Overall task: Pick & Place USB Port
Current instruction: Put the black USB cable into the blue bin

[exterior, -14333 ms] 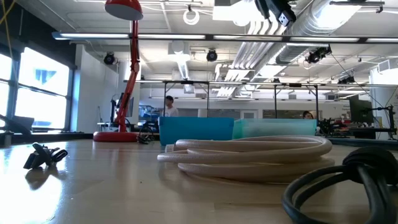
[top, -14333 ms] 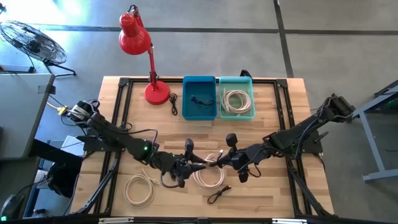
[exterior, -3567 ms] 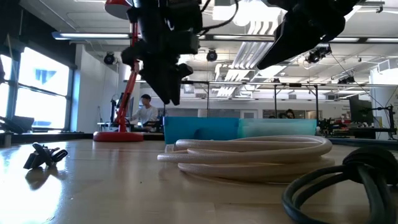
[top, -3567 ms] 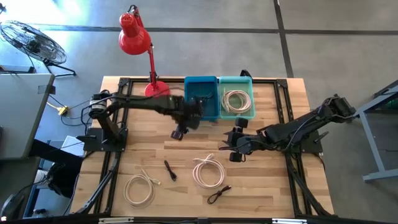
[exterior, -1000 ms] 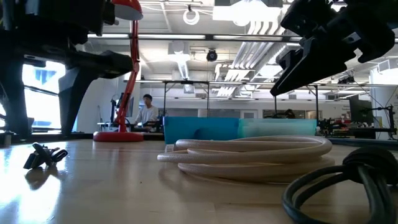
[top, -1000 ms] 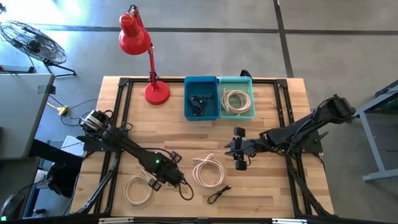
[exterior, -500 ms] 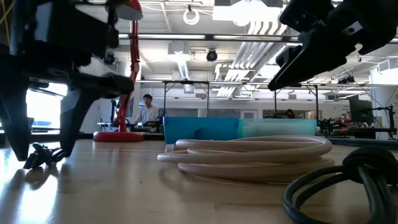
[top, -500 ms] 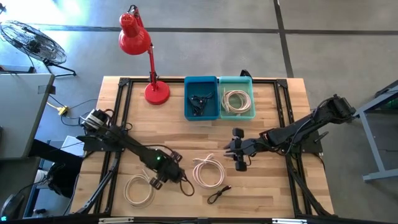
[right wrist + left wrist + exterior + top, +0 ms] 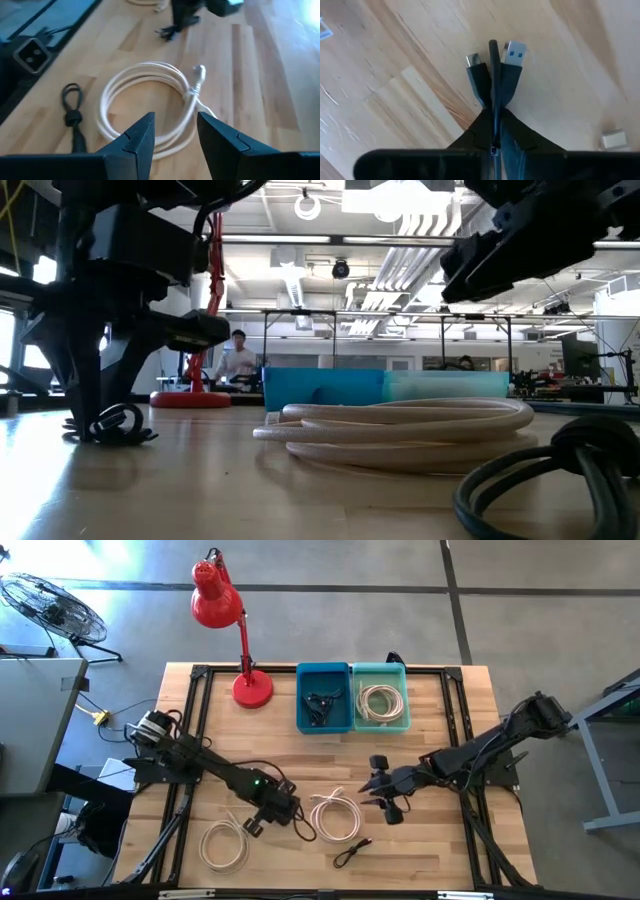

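A short black USB cable [image 9: 492, 75], bundled up, lies on the wooden table left of centre. Its two plugs [image 9: 514, 51] stick out past my left gripper [image 9: 283, 812], which is shut on it. The low view shows the same cable [image 9: 112, 425] on the table under that gripper's fingers [image 9: 90, 370]. My right gripper [image 9: 385, 795] hovers open right of centre, above a white coiled cable [image 9: 150, 105], and touches nothing. My left gripper pinches the black cable bundle just behind its two plugs [image 9: 492, 97] between its two fingers. The fingers come from above, pointing down, and the plugs reach out beyond their tips. In the low view the bundle's lower part [image 9: 120, 435] rests on the table.
A blue bin [image 9: 322, 718] holding a black cable and a teal bin [image 9: 381, 722] holding a white cable stand at the far middle. A red lamp [image 9: 235, 630] stands far left. Another white coil [image 9: 222, 845] and a black cable [image 9: 352, 852] lie near the front edge.
My left gripper has come down over the small black cable and shut on it, shifting a little toward the table's right edge. The cable has slid slightly the same way along the table.
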`<state>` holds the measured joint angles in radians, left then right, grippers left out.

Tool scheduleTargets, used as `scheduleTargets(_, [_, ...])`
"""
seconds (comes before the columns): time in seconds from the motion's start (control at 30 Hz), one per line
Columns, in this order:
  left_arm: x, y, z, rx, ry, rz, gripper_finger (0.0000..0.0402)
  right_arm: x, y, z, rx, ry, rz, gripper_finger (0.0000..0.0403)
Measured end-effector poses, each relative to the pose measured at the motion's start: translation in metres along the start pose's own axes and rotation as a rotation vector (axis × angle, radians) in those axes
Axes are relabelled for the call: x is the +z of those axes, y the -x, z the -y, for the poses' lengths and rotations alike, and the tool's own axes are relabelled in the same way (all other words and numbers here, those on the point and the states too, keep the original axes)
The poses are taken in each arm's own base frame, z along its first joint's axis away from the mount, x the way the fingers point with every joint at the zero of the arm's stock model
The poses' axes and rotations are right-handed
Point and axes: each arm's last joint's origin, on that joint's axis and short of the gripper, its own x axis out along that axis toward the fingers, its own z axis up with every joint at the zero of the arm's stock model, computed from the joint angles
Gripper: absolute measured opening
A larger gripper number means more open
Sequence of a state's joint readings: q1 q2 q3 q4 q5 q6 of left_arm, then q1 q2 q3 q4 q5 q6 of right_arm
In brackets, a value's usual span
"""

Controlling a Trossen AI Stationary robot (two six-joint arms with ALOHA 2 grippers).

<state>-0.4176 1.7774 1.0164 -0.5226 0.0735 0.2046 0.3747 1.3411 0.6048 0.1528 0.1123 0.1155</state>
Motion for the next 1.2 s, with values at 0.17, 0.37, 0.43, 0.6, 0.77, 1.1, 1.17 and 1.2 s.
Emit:
scheduleTargets(0.17, [0.005, 0.007, -0.001, 0.085, -0.041, -0.024, 0.0007, 0.0, 0.001, -0.006, 0.074, 0.027, 0.001, 0.0139])
scheduleTargets(0.37, [0.023, 0.033, -0.012, 0.378, -0.102, -0.046, 0.0003, 0.0, 0.001, -0.007, 0.083, -0.013, -0.006, 0.0139])
scheduleTargets(0.43, [0.027, 0.042, -0.018, 0.42, -0.118, -0.073, 0.0003, 0.0, 0.001, -0.007, 0.074, -0.012, -0.006, 0.0139])
scheduleTargets(0.6, [0.042, 0.07, -0.036, 0.548, -0.188, -0.103, 0.0002, -0.001, 0.001, -0.006, 0.065, -0.014, -0.005, 0.0139])
scheduleTargets(0.77, [0.041, 0.099, -0.073, 0.639, -0.214, -0.195, 0.0001, 0.0, 0.001, -0.006, 0.064, -0.016, -0.005, 0.0139])
scheduleTargets(1.1, [-0.021, 0.126, -0.19, 0.685, -0.077, -0.257, 0.0003, -0.001, 0.001, -0.006, 0.064, -0.016, -0.005, 0.0139])
scheduleTargets(1.17, [-0.034, 0.133, -0.21, 0.721, -0.027, -0.223, 0.0012, -0.001, 0.001, -0.006, 0.064, -0.009, -0.005, 0.0139])
scheduleTargets(1.2, [-0.039, 0.137, -0.219, 0.743, 0.004, -0.198, 0.0019, -0.001, 0.001, -0.006, 0.064, -0.008, -0.006, 0.0139])
